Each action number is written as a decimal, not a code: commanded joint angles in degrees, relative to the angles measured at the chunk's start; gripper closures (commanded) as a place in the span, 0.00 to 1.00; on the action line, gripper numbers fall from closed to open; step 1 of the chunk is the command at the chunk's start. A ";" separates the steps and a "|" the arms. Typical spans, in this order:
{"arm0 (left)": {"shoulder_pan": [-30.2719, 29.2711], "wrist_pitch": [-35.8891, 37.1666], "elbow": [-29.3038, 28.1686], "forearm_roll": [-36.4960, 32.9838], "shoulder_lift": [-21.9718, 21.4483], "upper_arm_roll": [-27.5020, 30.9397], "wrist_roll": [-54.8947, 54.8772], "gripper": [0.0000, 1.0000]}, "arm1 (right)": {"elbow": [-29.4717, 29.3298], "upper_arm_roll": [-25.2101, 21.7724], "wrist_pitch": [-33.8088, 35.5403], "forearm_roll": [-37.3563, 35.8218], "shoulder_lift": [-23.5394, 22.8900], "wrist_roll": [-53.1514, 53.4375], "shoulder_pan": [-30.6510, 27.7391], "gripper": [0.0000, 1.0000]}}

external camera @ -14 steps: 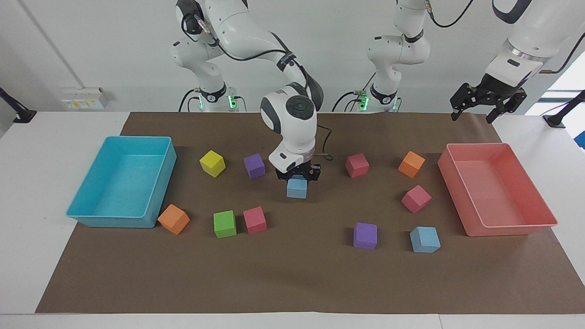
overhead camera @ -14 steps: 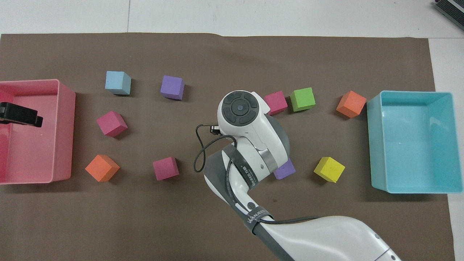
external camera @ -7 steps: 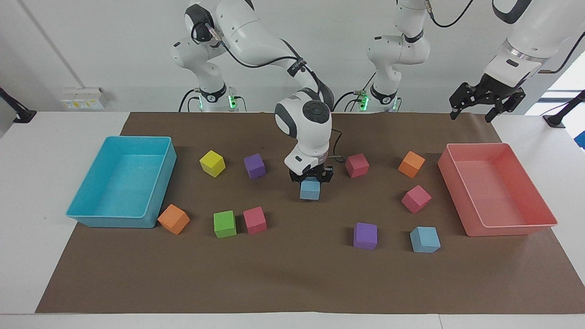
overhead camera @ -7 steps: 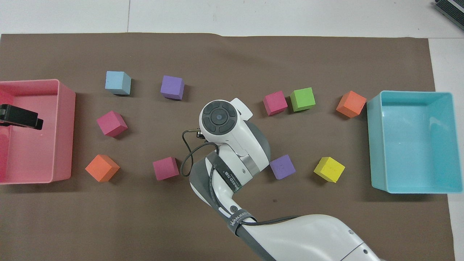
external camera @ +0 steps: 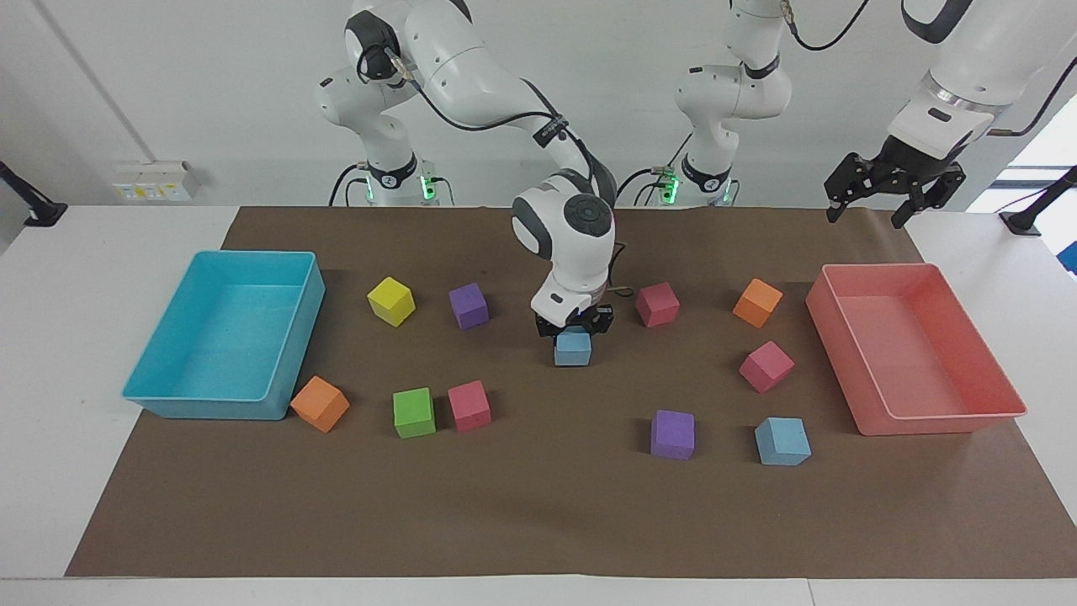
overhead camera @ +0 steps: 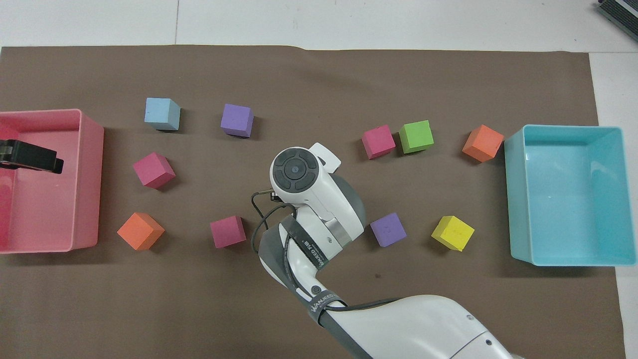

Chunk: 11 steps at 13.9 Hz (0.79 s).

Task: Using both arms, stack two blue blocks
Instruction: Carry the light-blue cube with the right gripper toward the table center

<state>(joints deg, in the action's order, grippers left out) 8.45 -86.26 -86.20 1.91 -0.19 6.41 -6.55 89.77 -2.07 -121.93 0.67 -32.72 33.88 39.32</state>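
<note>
Near the desk's middle, the right pincer point(external camera: 573, 330) grips a blue block point(external camera: 573, 348) from above, its fingers closed on the cube's sides; whether the block rests on the brown mat point(external camera: 538, 513) or hangs just clear cannot be told. The second blue block point(external camera: 782, 441) lies toward the left arm's end, close to the desk's edge away from the robots, beside a purple cube point(external camera: 672, 434) and near the pink bin point(external camera: 1001, 383). The left pincer point(external camera: 868, 212) waits, fingers spread and empty, above that bin's end. The carried block could be set down skewed on the second and topple, or the pincer could clip the purple cube.
</note>
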 commanded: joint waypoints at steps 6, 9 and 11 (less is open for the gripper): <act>-0.10 -2.85 5.07 0.28 6.16 -0.44 0.66 0.00 | 1.99 0.14 -2.34 2.14 0.46 -0.74 -0.39 1.00; -0.10 -6.89 5.60 0.37 8.97 -0.44 0.66 0.00 | 2.95 0.14 -2.96 2.59 0.73 -1.00 -0.30 1.00; -0.10 -10.48 5.52 0.46 10.82 -0.52 0.66 0.00 | 3.31 0.14 -3.22 2.59 0.90 -1.44 -0.21 0.94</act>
<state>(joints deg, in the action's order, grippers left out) 8.47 -94.40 -82.71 1.91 8.09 6.02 -6.51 91.41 -2.07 -123.48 1.98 -32.72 33.87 39.32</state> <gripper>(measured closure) 0.000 0.388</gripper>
